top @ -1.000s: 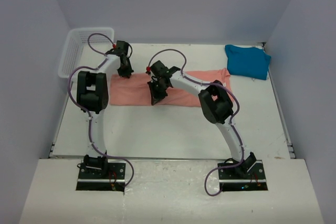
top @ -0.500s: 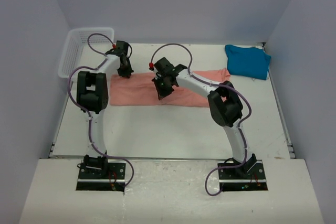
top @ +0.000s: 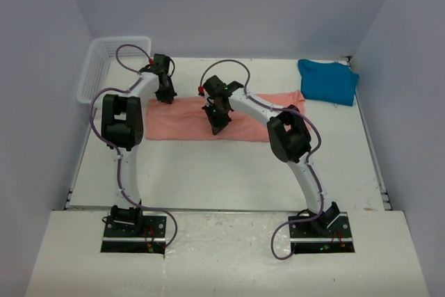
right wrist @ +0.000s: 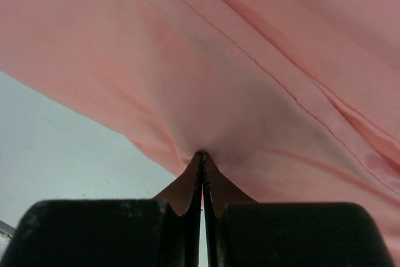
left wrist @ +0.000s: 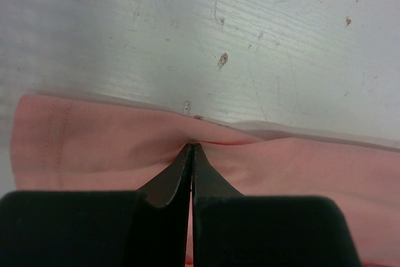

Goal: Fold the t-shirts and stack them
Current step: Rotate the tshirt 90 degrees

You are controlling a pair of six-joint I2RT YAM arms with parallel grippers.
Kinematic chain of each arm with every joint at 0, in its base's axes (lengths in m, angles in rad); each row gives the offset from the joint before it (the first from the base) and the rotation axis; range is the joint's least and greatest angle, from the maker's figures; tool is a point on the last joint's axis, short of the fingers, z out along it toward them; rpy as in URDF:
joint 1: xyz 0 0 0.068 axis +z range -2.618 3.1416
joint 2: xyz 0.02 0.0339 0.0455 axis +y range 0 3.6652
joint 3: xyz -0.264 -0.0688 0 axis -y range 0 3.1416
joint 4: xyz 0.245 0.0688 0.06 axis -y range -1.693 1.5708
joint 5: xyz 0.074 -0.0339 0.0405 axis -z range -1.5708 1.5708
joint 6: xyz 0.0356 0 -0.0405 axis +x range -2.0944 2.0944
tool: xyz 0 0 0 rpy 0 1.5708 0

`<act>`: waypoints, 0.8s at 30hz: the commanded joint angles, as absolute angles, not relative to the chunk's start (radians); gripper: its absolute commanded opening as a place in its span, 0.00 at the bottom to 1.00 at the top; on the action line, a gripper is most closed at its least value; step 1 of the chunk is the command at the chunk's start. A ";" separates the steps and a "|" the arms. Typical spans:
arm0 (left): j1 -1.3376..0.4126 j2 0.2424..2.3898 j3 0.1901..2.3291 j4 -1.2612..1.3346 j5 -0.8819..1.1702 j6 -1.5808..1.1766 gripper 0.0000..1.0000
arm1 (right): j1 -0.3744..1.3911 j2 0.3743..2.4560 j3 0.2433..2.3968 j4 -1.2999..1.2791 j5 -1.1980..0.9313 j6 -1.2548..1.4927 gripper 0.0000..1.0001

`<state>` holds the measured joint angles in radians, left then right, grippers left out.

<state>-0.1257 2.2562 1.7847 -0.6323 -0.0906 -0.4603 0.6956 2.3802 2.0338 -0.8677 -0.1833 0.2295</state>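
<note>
Two white-and-black robot arms reach across a pale desk [top: 229, 172], each pinching the same salmon-pink cloth t-shirt [top: 184, 122]. The shirt lies as a long flattened band across the middle of the desk.

The left gripper [top: 165, 95] is clamped on the shirt's far edge, near its left end. In the left wrist view, its black fingers [left wrist: 167, 187] are pressed together, with a small pucker of pink hem caught at their tips. Bare, scuffed desk lies just beyond.

The right gripper [top: 217, 128] sits over the middle of the band, toward its near edge. In the right wrist view, its dark fingers [right wrist: 182, 193] are also closed on a gathered fold. Creases radiate from the tips, and a patch of desk shows at lower left.

A teal-blue cloth t-shirt [top: 328, 81] rests folded in the far right corner of the desk. It is near the pink shirt's right end, with neither gripper on it.

A white plastic mesh basket [top: 104, 60] stands at the far left corner, beside the wall and behind the left arm.
</note>
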 commanded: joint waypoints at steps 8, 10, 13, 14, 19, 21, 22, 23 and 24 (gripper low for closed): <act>-0.106 2.250 1.750 -0.657 -0.083 -0.448 0.00 | 0.695 2.290 1.813 -0.824 -0.239 0.238 0.00; -0.103 2.255 1.750 -0.660 -0.084 -0.449 0.00 | 0.695 2.251 1.722 -0.763 -0.238 0.267 0.00; -0.103 2.269 1.750 -0.689 -0.094 -0.465 0.00 | 0.696 2.200 1.608 -0.687 -0.235 0.310 0.00; -0.103 2.269 1.737 -0.695 -0.098 -0.480 0.00 | 0.696 2.191 1.583 -0.663 -0.236 0.328 0.00; -0.103 2.217 1.648 -0.727 -0.150 -0.540 0.00 | 0.696 2.140 1.428 -0.595 -0.227 0.367 0.00; -0.103 2.183 1.571 -0.707 -0.150 -0.552 0.00 | 0.696 2.122 1.375 -0.565 -0.229 0.370 0.00; -0.103 2.143 1.543 -0.697 -0.144 -0.554 0.00 | 0.696 2.115 1.362 -0.552 -0.229 0.370 0.00; -0.103 2.123 1.492 -0.687 -0.144 -0.552 0.00 | 0.696 2.102 1.350 -0.542 -0.229 0.367 0.00; -0.106 2.106 1.467 -0.669 -0.143 -0.552 0.00 | 0.695 2.097 1.339 -0.519 -0.227 0.359 0.00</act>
<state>-0.1184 2.1262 1.5738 -0.5983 -0.1043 -0.5388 0.6899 2.0720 1.4216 -0.4557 -0.2646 0.3683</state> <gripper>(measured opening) 0.002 0.003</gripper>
